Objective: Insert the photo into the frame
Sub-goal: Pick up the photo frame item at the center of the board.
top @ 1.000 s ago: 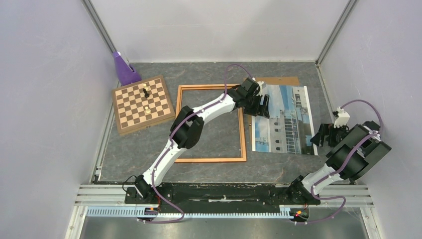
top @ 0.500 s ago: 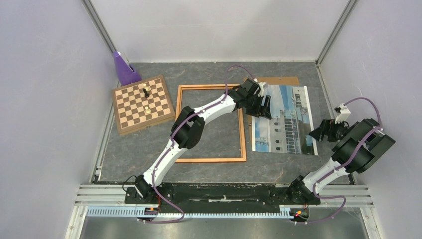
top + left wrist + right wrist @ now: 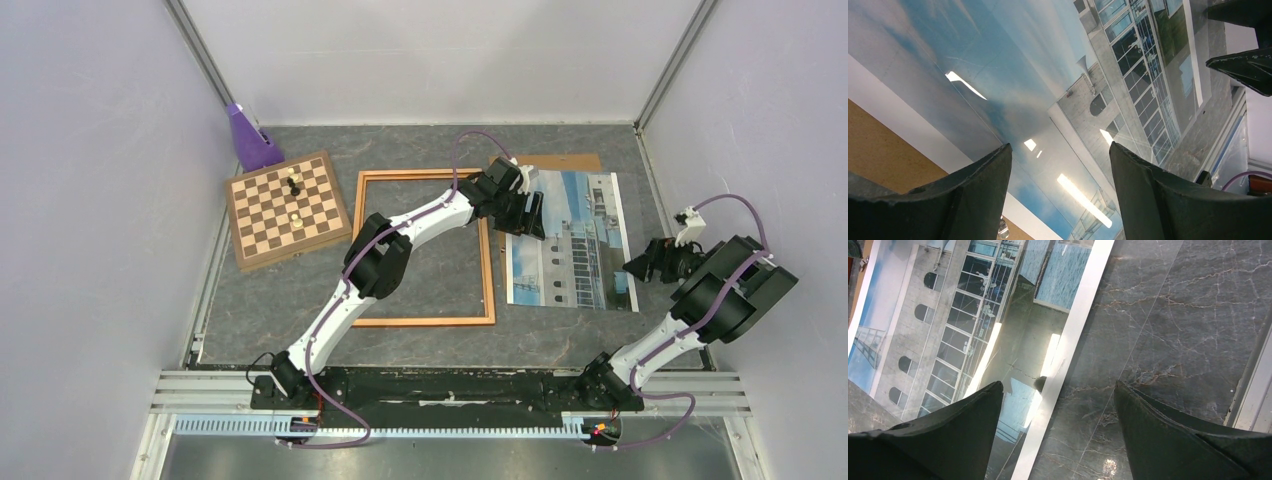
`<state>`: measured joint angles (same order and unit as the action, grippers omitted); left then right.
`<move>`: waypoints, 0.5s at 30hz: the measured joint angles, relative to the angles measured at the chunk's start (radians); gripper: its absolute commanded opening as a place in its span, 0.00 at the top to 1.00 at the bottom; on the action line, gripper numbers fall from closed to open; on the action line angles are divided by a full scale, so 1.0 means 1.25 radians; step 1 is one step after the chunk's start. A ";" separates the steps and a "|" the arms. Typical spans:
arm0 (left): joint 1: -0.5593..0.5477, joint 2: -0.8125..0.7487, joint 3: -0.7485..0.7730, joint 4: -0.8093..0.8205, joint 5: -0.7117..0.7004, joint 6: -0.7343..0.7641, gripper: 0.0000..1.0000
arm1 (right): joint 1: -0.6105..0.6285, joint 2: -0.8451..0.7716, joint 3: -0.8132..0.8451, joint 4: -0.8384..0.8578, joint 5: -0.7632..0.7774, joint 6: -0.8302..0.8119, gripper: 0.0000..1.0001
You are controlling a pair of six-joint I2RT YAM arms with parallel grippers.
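1. The photo (image 3: 570,240) lies flat just right of the frame (image 3: 420,321), not in it yet.
2. Your left claw (image 3: 528,215) and right claw (image 3: 640,268) both gape wide, holding nothing.
3. Pinch an edge softly; don't bend it.

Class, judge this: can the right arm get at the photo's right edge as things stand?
Probably not. The right gripper hangs open above the white right border of the photo, with a clear sheet between. The left gripper is over its left side, out of the way. Lying flat, it may be hard to pinch.
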<state>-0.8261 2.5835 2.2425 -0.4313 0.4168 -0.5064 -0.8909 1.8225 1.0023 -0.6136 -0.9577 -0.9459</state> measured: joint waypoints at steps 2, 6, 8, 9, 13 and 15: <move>0.000 0.000 -0.001 0.001 0.000 0.000 0.21 | -0.002 0.000 0.000 -0.003 -0.001 -0.006 0.17; 0.000 0.000 -0.003 0.003 0.000 0.003 0.21 | -0.010 -0.008 0.004 -0.040 0.010 -0.014 0.19; 0.000 0.000 -0.003 0.003 0.000 0.005 0.21 | -0.015 -0.012 0.008 -0.074 0.020 -0.020 0.19; 0.000 0.000 -0.003 0.003 0.000 0.005 0.21 | -0.018 -0.014 0.010 -0.095 0.023 -0.024 0.20; 0.000 -0.001 -0.004 0.004 0.000 0.005 0.21 | -0.028 -0.023 0.028 -0.176 0.029 -0.045 0.21; 0.000 -0.001 -0.004 0.004 -0.001 0.006 0.21 | -0.029 -0.026 0.044 -0.220 0.027 -0.058 0.22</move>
<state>-0.8257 2.5824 2.2372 -0.4267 0.4152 -0.4992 -0.9272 1.7897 1.0569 -0.8886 -0.9245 -1.0183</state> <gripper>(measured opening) 0.785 0.794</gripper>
